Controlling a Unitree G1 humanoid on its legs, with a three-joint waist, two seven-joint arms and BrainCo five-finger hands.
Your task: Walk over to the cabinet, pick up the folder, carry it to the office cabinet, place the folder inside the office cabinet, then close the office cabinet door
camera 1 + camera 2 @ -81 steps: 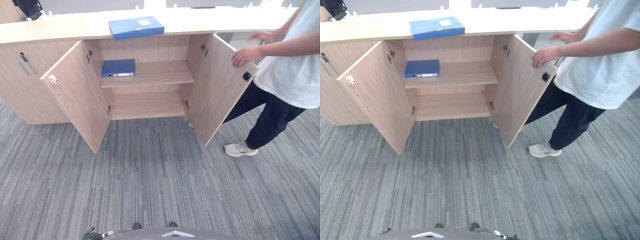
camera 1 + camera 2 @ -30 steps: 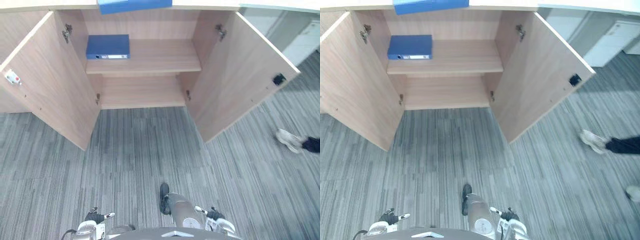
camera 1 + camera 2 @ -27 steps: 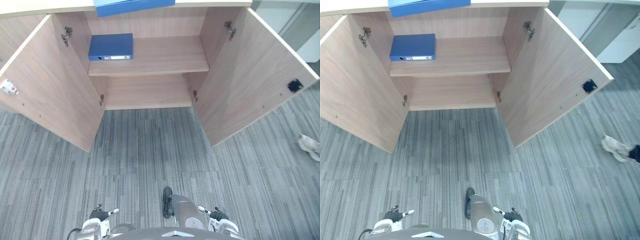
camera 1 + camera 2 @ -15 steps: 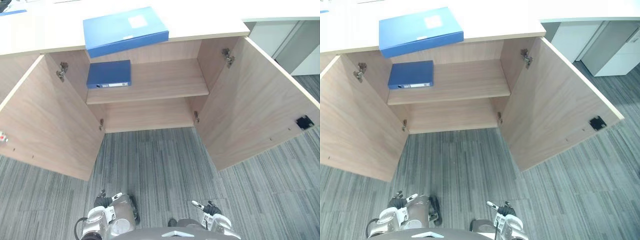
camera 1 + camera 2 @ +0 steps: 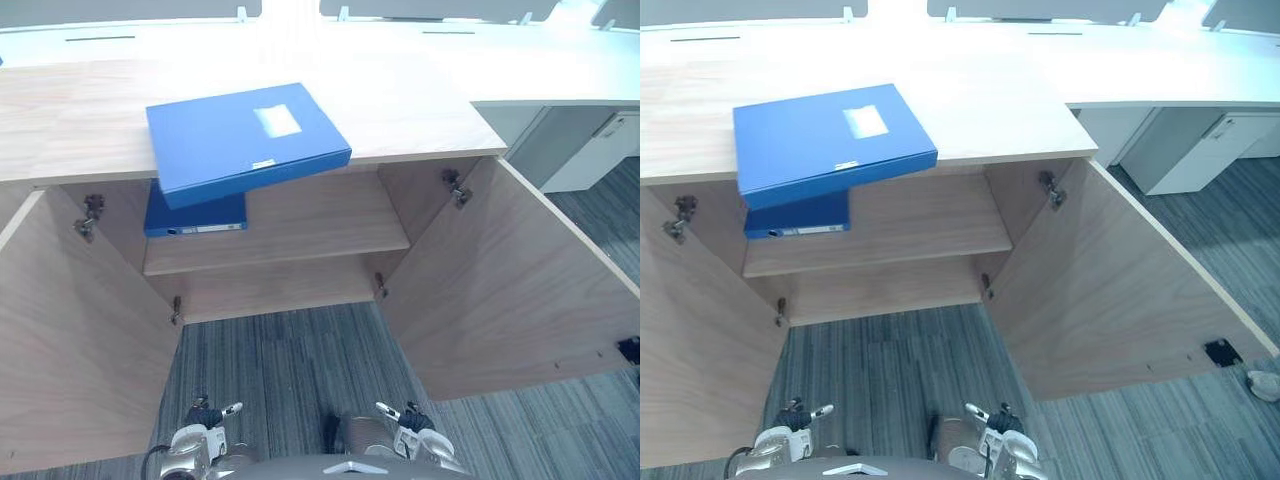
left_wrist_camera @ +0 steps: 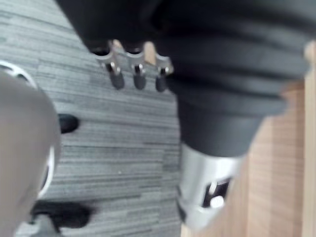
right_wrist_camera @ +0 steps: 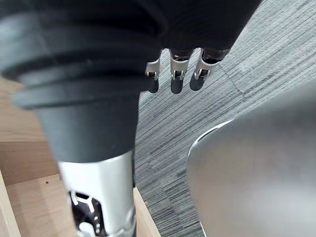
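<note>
Silver dark-tipped fingers (image 6: 116, 74), dark ribbed wrist covers (image 7: 74, 49)

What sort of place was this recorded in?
Probably an office: a low light-wood cabinet with both doors open, a flat blue box folder on its top, a second blue folder on its upper shelf, and grey striped carpet.

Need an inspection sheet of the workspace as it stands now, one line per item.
Surface: wooden cabinet top, bearing one folder.
Job's things: light blue folder lies flat on the top and appears to overhang its front edge. Left door and right door are both open.
Clutter: darker blue folder at the left end of the upper shelf.
Hands: left hand and right hand open, low over the carpet, holding nothing.
Cables: a black one loops beside the left wrist.
Surroundings: grey striped carpet; white desks behind; a person's shoe at right.
</note>
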